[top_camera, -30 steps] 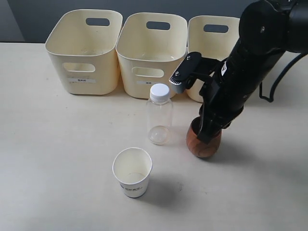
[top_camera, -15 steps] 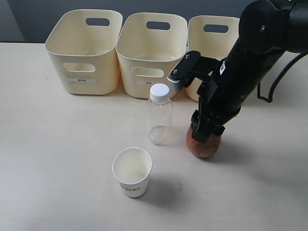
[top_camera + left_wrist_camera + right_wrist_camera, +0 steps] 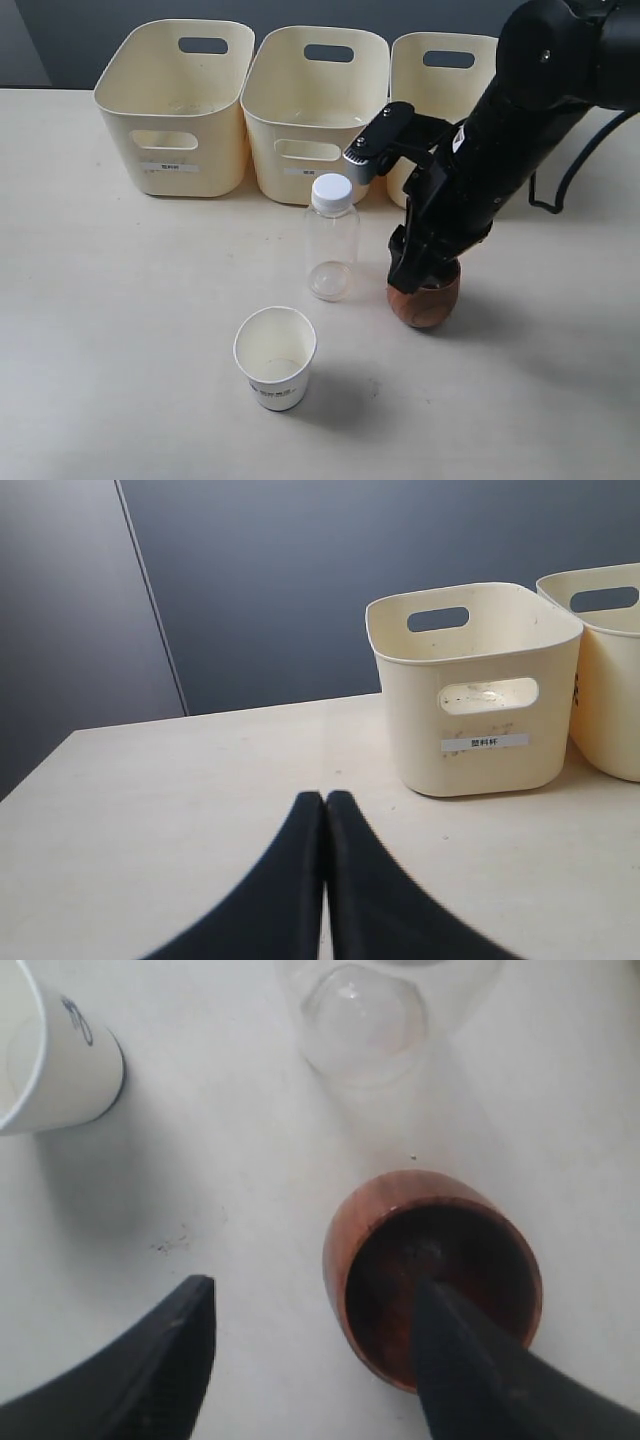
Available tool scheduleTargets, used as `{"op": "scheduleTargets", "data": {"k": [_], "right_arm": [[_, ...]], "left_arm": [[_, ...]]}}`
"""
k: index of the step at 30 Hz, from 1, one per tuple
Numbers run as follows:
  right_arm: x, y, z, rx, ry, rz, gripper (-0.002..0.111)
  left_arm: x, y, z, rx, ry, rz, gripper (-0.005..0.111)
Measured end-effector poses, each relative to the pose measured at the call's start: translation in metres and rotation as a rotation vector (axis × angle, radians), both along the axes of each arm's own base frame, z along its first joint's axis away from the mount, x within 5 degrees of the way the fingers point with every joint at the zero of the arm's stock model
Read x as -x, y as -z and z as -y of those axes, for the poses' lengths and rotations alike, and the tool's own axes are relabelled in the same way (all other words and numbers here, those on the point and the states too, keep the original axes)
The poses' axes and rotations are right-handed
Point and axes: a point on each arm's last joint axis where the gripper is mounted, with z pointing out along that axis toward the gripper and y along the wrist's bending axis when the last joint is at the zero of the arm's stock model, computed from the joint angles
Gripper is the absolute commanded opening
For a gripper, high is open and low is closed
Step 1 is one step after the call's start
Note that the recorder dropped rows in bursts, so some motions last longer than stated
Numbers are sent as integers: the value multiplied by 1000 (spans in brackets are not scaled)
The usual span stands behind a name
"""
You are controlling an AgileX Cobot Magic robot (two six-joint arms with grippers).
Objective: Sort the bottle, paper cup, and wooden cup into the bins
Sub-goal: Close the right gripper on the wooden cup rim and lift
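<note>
- Wooden cup [image 3: 426,305] stands upright on the table [image 3: 120,300], right of centre in the exterior view, directly under the right pincer [image 3: 420,268].
- In the right wrist view that pincer [image 3: 315,1300] is spread open. One finger is above the cup's [image 3: 400,1260] dark hollow, and the other hangs outside over bare table, well clear of the cup's wall, so nothing is clamped.
- Bottle [image 3: 331,240] stands just beside the cup toward frame centre, and the paper cup [image 3: 275,358] sits lower left of both.
- Three bins [image 3: 315,110] line the top of the frame, behind everything.
- Left pincer [image 3: 322,798] is closed on nothing, its fingers pressed together above the table.
- Compared with a second ago, the right pincer sits about as high over the cup and its jaws look wider apart. Cup, bottle and paper cup are in the same spots.
</note>
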Motion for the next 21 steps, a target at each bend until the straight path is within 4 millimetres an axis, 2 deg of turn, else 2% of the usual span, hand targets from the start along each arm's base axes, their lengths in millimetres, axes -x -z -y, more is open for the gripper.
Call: {"op": "scheduleTargets", "data": {"k": [19, 21], "right_arm": [[-15, 49, -8, 54, 12, -86, 55], [-15, 55, -8, 64, 11, -100, 50]], "left_arm": [[0, 0, 0, 0, 0, 0, 0], [0, 0, 0, 0, 0, 0, 0]]}}
